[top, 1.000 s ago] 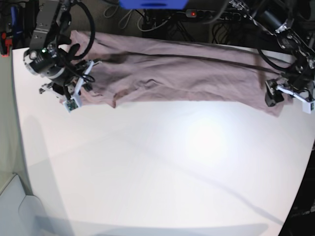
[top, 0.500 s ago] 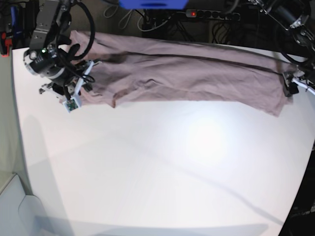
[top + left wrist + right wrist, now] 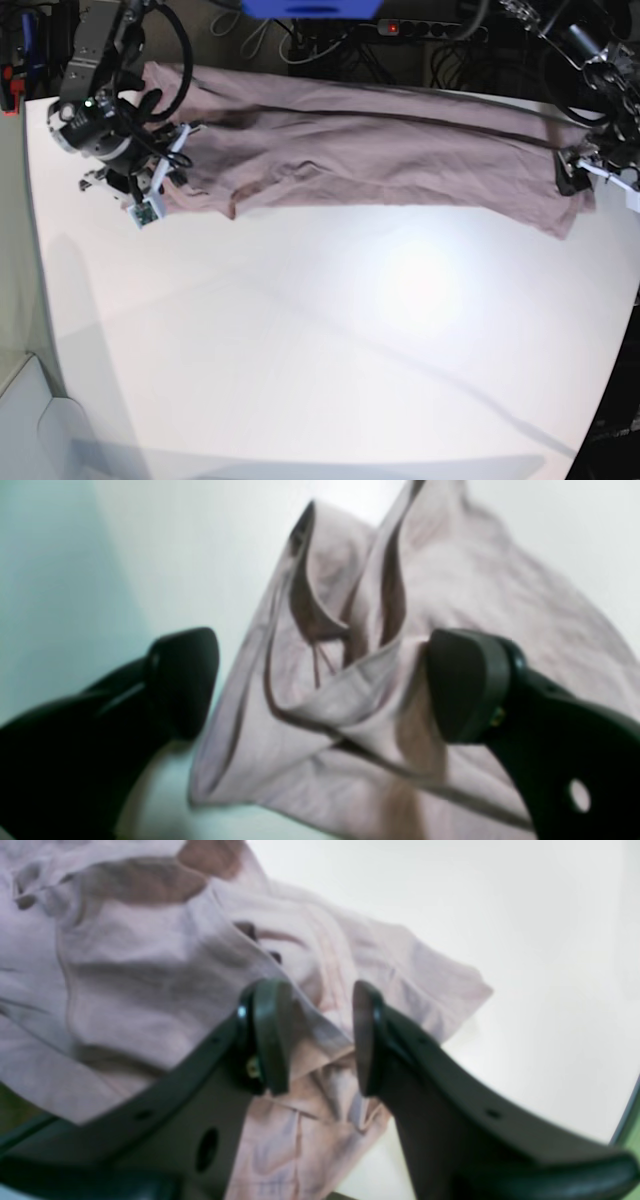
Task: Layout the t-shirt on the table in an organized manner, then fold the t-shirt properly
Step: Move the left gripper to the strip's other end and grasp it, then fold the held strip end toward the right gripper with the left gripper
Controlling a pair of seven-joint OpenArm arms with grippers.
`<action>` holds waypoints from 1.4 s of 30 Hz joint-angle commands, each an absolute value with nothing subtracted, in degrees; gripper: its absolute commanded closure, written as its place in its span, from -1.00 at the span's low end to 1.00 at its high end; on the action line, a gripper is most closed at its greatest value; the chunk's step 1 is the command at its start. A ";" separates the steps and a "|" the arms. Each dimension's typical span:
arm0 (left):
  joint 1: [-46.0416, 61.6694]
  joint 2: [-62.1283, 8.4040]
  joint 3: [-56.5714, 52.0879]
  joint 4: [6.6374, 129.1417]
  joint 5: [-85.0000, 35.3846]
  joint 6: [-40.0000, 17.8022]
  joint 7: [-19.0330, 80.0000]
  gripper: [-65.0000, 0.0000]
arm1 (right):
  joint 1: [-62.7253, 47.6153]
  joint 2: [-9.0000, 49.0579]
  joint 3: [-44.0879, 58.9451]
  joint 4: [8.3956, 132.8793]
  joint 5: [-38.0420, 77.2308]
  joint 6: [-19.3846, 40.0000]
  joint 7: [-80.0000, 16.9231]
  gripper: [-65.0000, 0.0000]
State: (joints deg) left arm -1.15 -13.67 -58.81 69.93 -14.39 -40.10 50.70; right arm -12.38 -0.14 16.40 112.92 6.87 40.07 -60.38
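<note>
The t-shirt [image 3: 370, 160] lies stretched in a long band along the far edge of the table [image 3: 330, 340], wrinkled and partly doubled over on itself; the whole near part of the tabletop is bare.

Base view, left end: the right gripper [image 3: 315, 1037] sits at the shirt's end near the far left corner. In the right wrist view its jaws stand partly closed above the cloth, with nothing between the pads.

Right end: the left gripper [image 3: 320, 685] is at the shirt's other end, near the table's right edge. Its jaws are spread wide, straddling a bunched, folded-over corner; both pads are still above the fabric, nothing is clamped.

Risks, judged from this:
- Neither end is held. Any pull from the right arm now would leave the whole band where it is instead of tensioning it.
- If the left jaws close on the bunched corner, they would likely take several layers, so the doubled-over part stays trapped when lifted.
- The shirt sits tight against the far edge; a slack end could slide off behind the table.
- A right pinch on a shallow fold could slip.
</note>
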 commanded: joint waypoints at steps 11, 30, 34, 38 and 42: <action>-1.01 -14.73 -55.25 69.58 -15.08 -40.00 50.95 -0.29 | -12.00 0.22 16.66 113.89 7.60 40.00 -59.38 0.33; -0.75 -10.15 -50.33 86.81 -15.16 -40.00 53.93 1.00 | -11.91 0.22 16.48 113.89 7.60 40.00 -59.38 0.33; 0.75 -5.85 -46.64 98.33 -15.08 -40.00 59.38 1.00 | -11.91 0.22 16.57 113.80 7.60 40.00 -59.30 0.34; 3.74 -1.27 -41.01 108.00 -14.81 -40.00 62.55 1.00 | -11.12 0.22 16.66 113.80 7.60 40.00 -59.56 0.34; 7.52 0.66 -30.46 112.40 -15.08 -40.00 63.25 1.00 | -10.51 0.22 16.66 113.80 7.52 40.00 -59.74 0.34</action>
State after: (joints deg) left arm 7.97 0.86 -30.20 111.31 -13.98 -40.12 64.07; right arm -11.00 -0.01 16.58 112.88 6.87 40.05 -60.55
